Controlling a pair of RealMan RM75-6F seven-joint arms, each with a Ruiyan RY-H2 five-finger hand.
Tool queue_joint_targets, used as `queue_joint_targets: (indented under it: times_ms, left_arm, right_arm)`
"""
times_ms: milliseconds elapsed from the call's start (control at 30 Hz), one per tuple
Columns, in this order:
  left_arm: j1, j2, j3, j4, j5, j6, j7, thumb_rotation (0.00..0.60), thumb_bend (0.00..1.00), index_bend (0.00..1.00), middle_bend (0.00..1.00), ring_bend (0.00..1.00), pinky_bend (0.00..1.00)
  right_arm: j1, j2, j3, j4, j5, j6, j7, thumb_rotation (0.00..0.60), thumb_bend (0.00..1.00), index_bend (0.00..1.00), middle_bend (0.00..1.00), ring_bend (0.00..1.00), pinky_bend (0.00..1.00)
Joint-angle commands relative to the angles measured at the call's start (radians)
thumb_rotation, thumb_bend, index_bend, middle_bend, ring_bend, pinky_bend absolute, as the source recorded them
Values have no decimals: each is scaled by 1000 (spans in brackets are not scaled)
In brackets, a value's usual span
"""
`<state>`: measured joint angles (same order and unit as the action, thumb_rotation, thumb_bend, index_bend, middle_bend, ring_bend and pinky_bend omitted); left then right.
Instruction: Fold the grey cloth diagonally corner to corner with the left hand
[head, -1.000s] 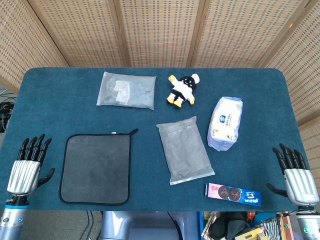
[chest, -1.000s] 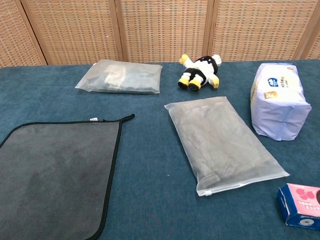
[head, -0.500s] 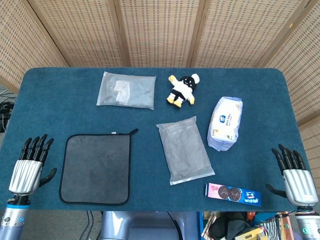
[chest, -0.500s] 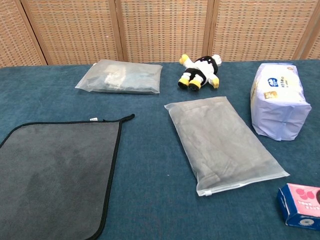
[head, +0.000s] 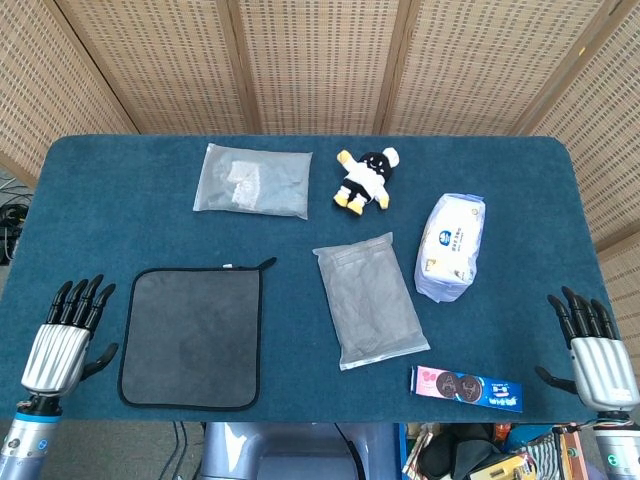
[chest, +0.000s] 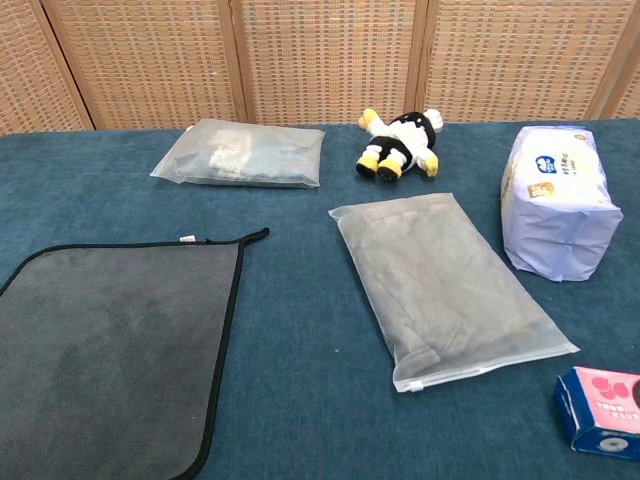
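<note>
The grey cloth (head: 192, 337) with black edging lies flat and unfolded on the blue table, near the front left; the chest view shows it at the lower left (chest: 108, 355). My left hand (head: 62, 340) hovers just left of the cloth at the table's front edge, fingers spread and holding nothing. At the front right corner is my right hand (head: 595, 358), also empty with its fingers apart. Neither hand appears in the chest view.
A clear bag (head: 368, 299) lies in the middle, another clear bag (head: 253, 181) at the back left. A plush toy (head: 367, 180) sits at the back, a wipes pack (head: 451, 246) to the right, and a cookie box (head: 466, 388) at the front right edge.
My left hand has drifted slightly lower and to the right, toward the cloth. My right hand has stayed nearly in place. The cloth has not moved.
</note>
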<state>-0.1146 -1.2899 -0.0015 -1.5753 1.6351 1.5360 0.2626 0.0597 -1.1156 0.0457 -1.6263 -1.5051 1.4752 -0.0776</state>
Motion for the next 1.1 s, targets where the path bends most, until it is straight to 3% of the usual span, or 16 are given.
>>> queue_joint_targets:
  times_ms: [33, 167, 333, 467, 1100]
  left_arm:
    - [-3, 18, 15, 4, 25, -2, -34, 600, 271, 0, 0, 0, 0]
    - [-7, 51, 39, 15, 74, 5, -69, 600, 272, 33, 0, 0, 0]
    - [-4, 81, 76, 57, 136, 24, -116, 600, 272, 223, 0, 0, 0]
    - [-1, 97, 108, 97, 174, 24, -146, 600, 272, 313, 0, 0, 0]
    - [58, 41, 209, 292, 203, -23, -150, 600, 273, 330, 0, 0, 0]
  right_arm:
    - [0, -1, -1, -2, -1, 0, -6, 600, 0, 0, 0, 0, 0]
    - [1, -2, -2, -3, 1, -4, -12, 600, 0, 0, 0, 0, 0]
    - [-2, -1, 0, -4, 2, 3, -9, 600, 0, 0, 0, 0, 0]
    - [-3, -1, 1, -6, -1, 7, -9, 600, 0, 0, 0, 0, 0]
    - [-6, 0, 4, -6, -6, 17, 5, 600, 0, 0, 0, 0, 0]
